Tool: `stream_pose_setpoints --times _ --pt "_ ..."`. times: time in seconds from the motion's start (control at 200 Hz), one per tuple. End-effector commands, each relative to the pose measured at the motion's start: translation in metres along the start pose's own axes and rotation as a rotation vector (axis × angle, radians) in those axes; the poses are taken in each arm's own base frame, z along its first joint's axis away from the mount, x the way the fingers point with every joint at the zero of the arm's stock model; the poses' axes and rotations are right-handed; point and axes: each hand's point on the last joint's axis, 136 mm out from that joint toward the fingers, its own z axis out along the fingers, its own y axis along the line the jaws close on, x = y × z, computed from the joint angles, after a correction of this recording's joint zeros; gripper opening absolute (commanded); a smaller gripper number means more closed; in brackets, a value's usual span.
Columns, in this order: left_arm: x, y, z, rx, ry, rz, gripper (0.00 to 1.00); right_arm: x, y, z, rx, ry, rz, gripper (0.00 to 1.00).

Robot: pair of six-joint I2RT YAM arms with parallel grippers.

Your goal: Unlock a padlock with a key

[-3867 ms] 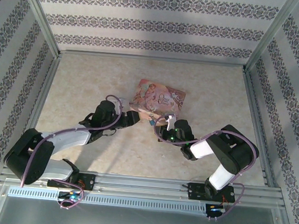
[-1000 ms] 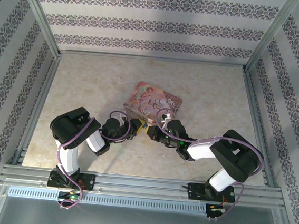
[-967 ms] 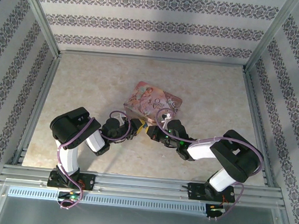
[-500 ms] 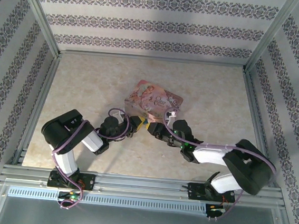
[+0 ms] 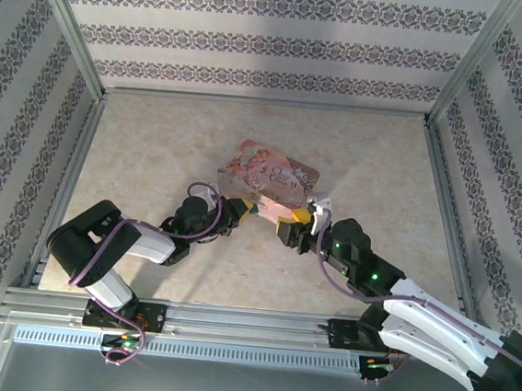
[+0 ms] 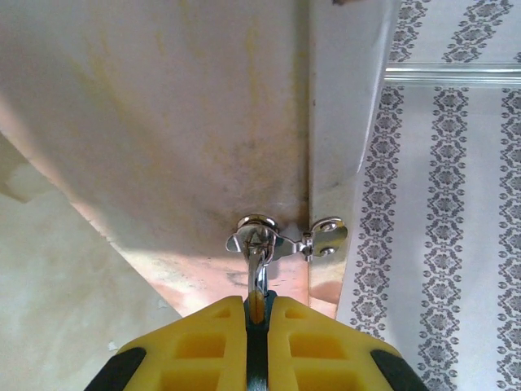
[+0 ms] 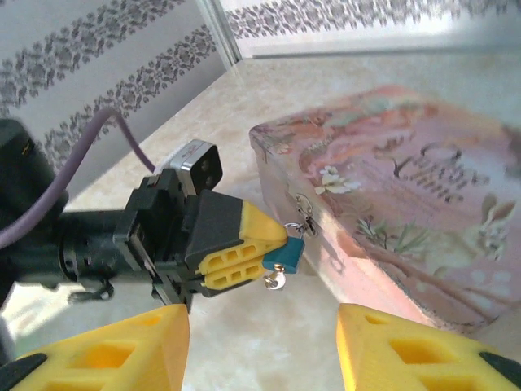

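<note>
Clamping the blue metal padlock (image 7: 286, 253) is the blocky yellow left claw (image 7: 265, 259).

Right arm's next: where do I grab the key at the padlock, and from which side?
Probably by the key's small round silvery head, which pokes out below the blue padlock. The left gripper holds the padlock from one side and the pink box blocks behind it, so bring the open right gripper in from the near side, low.
</note>
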Motion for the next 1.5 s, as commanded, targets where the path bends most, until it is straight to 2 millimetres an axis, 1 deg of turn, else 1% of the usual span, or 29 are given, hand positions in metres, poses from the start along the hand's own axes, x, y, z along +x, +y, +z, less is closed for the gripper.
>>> stream_pose_setpoints --times 0.0,0.075,0.155,0.285,0.43,0.555,0.6,0.675,0.785,0.85,0.915,0.995,1.194,1.344,1.494 --pt "0.003 -0.031 -0.001 0.071 0.007 0.053 0.09 0.000 -0.003 -0.008 0.069 0.039 -0.352 0.53" --pt "0.003 -0.035 -0.003 0.077 0.005 0.054 0.08 0.000 0.003 -0.007 0.068 0.059 -0.501 0.55" --pt "0.003 -0.037 -0.004 0.075 0.005 0.056 0.07 -0.001 0.006 -0.004 0.088 0.088 -0.649 0.54" --pt "0.003 -0.042 -0.004 0.081 0.005 0.056 0.07 0.003 0.011 0.004 0.087 0.120 -0.885 0.53" --pt "0.004 -0.045 -0.005 0.093 0.007 0.041 0.07 0.012 0.015 0.012 0.044 0.156 -1.089 0.63" --pt "0.004 -0.046 -0.005 0.093 0.006 0.037 0.06 0.018 0.015 0.018 0.026 0.174 -1.190 0.68" --pt "0.004 -0.048 -0.005 0.096 0.005 0.038 0.07 0.020 0.016 0.020 0.015 0.177 -1.209 0.73" --pt "0.004 -0.051 -0.005 0.100 0.006 0.036 0.06 0.024 0.018 0.024 -0.004 0.187 -1.236 0.78" --pt "0.004 -0.053 -0.005 0.103 0.008 0.024 0.06 0.030 0.019 0.033 -0.015 0.211 -1.249 0.79" --pt "0.005 -0.052 -0.004 0.092 0.011 0.009 0.06 0.033 0.021 0.037 -0.032 0.225 -1.254 0.77" --pt "0.006 -0.051 -0.003 0.075 0.021 -0.003 0.03 0.034 0.022 0.043 -0.043 0.236 -1.258 0.71" --pt "0.007 -0.050 -0.003 0.059 0.025 -0.006 0.02 0.035 0.023 0.050 -0.059 0.246 -1.255 0.66" --pt "0.005 -0.053 -0.006 0.044 0.016 0.003 0.02 0.035 0.016 0.065 -0.064 0.265 -1.251 0.61" --pt "0.006 -0.057 -0.006 0.045 0.021 -0.009 0.00 0.033 0.015 0.075 -0.061 0.263 -1.243 0.51" --pt "0.006 -0.059 -0.005 0.046 0.026 -0.016 0.00 0.034 0.013 0.083 -0.053 0.265 -1.245 0.46"
